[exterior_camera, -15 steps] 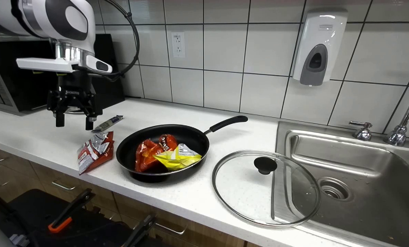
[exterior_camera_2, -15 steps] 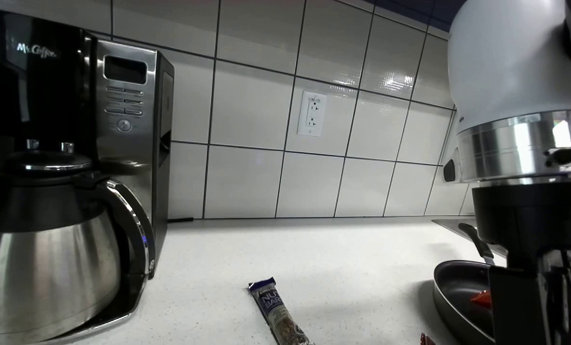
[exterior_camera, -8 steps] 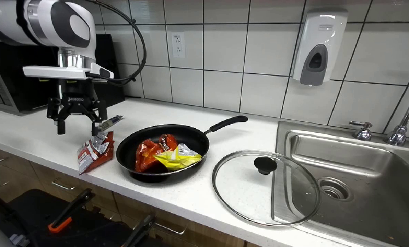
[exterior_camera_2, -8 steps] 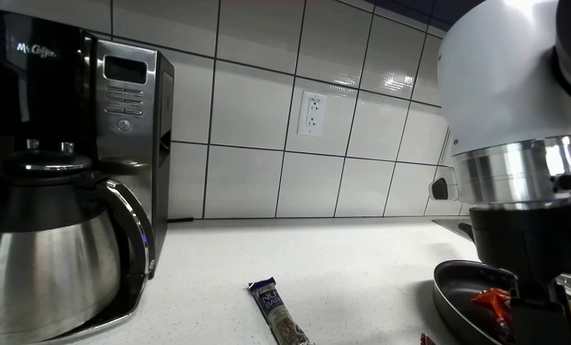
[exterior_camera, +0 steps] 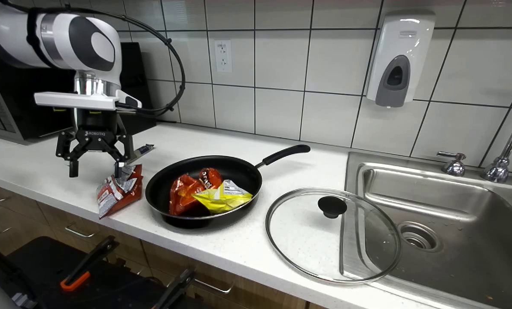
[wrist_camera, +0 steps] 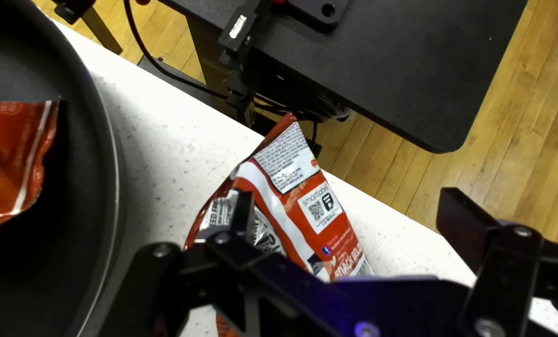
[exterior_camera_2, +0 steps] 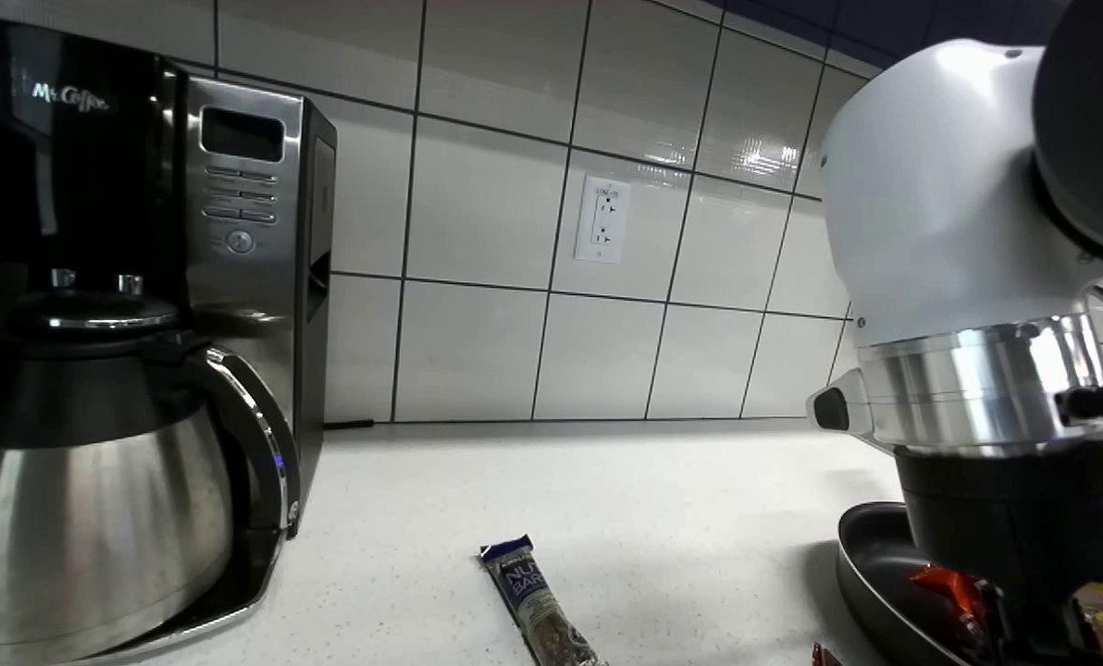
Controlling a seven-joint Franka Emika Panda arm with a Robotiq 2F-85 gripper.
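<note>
My gripper [exterior_camera: 96, 170] is open and empty above the counter, near a crumpled red and white snack bag [exterior_camera: 119, 193]. In the wrist view the bag [wrist_camera: 302, 206] lies below and between the spread fingers [wrist_camera: 349, 210], nearer one finger, which covers part of it. I cannot tell whether that finger touches it. A black frying pan [exterior_camera: 241, 171] stands beside the bag. It holds red snack bags [exterior_camera: 187, 193] and a yellow one [exterior_camera: 226, 199]. In an exterior view the gripper [exterior_camera_2: 1047, 638] is cut off by the lower edge, in front of the pan [exterior_camera_2: 871, 578].
A nut bar [exterior_camera_2: 542, 610] lies on the counter behind the gripper. A glass lid [exterior_camera: 303, 240] overlaps the sink [exterior_camera: 355, 171] edge. The pan handle [exterior_camera: 288, 153] points toward the tiled wall. A coffee maker [exterior_camera_2: 255, 203] and a dark appliance [exterior_camera: 7, 94] stand on the counter.
My gripper has moved down toward the red and white bag, and its fingers have stayed fully open. The bags, pan, lid and nut bar have not moved.
</note>
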